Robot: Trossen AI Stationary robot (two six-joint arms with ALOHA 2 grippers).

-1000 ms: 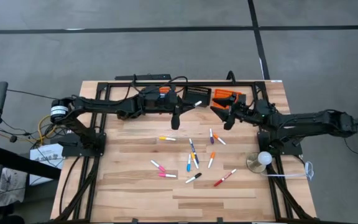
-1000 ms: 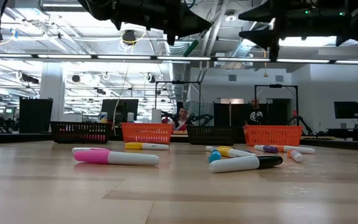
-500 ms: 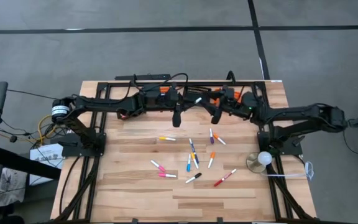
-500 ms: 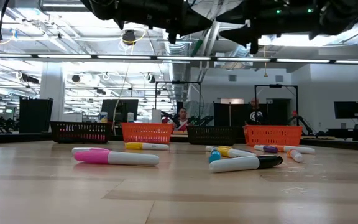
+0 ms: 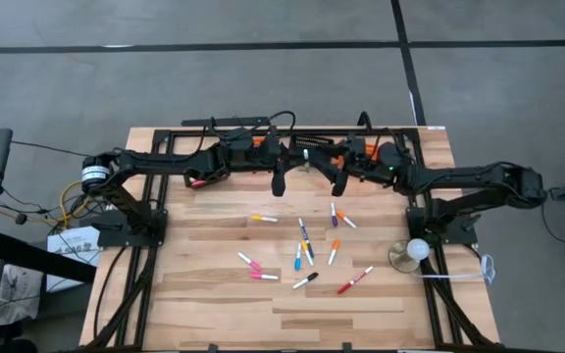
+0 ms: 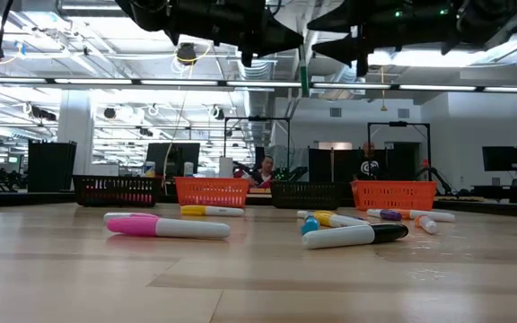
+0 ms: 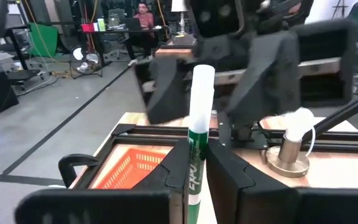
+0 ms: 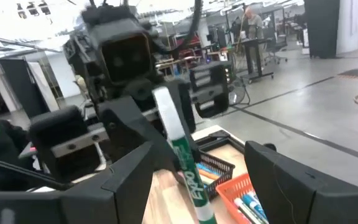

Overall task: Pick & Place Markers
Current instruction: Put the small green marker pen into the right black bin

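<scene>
High above the table's far middle, my left gripper (image 7: 199,149) is shut on a marker (image 7: 199,118) with a green body and a white upper end. My right gripper (image 8: 199,155) faces it at the same height, open, with a finger on either side of the marker (image 8: 180,155) and touching nothing. In the high view the two grippers (image 5: 295,163) (image 5: 324,165) nearly meet over the baskets. In the low view the marker's green end (image 6: 303,76) hangs below them. Several more markers (image 5: 302,245) lie flat on the wooden table's middle. My left gripper pinches the marker's green body (image 7: 194,171) between its two fingers. The fingers come level from the table's left and lie across the marker. The marker stands about upright, white end (image 7: 202,84) up, lifted clear of the table.
Orange (image 6: 212,191) (image 6: 393,194) and black (image 6: 115,190) (image 6: 308,194) slatted baskets stand in a row along the far edge, under both arms. A white ball on a round metal stand (image 5: 413,253) sits at the right, near the right arm's base.
My right gripper has moved toward the table's left, up to the marker in my left gripper, and has stayed open. Its fingers now stand on either side of the marker.
</scene>
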